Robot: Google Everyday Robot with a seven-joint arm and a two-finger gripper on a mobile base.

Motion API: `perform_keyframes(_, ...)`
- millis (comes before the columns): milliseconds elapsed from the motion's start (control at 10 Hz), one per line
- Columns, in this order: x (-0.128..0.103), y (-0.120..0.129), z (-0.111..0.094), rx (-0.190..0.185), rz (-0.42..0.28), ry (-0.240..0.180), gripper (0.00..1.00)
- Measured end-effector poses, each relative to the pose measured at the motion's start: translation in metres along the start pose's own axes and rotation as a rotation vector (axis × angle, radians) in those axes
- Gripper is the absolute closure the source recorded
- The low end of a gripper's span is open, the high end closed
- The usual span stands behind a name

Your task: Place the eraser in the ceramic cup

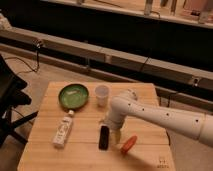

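Observation:
The eraser (104, 137) is a flat black bar lying on the wooden table (85, 159), near its front middle. The ceramic cup (102, 94) is a small white cup standing upright at the back middle, to the right of the green pan. My gripper (115, 133) points down at the end of the white arm, just to the right of the eraser and close above the table. It holds nothing that I can see.
A green round pan (73, 96) sits at the back left. A white bottle-shaped thing (62, 130) lies at the front left. An orange carrot-shaped thing (128, 144) lies right of the gripper. A dark chair (11, 100) stands left of the table.

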Motion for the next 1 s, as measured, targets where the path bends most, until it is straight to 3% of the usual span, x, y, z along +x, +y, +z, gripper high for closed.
perform_keyframes(500, 0.008, 0.005, 0.029, -0.045, 0.067, 0.004, 0.24)
perform_keyframes(1000, 0.009, 0.008, 0.022, -0.025, 0.119, 0.011, 0.83)
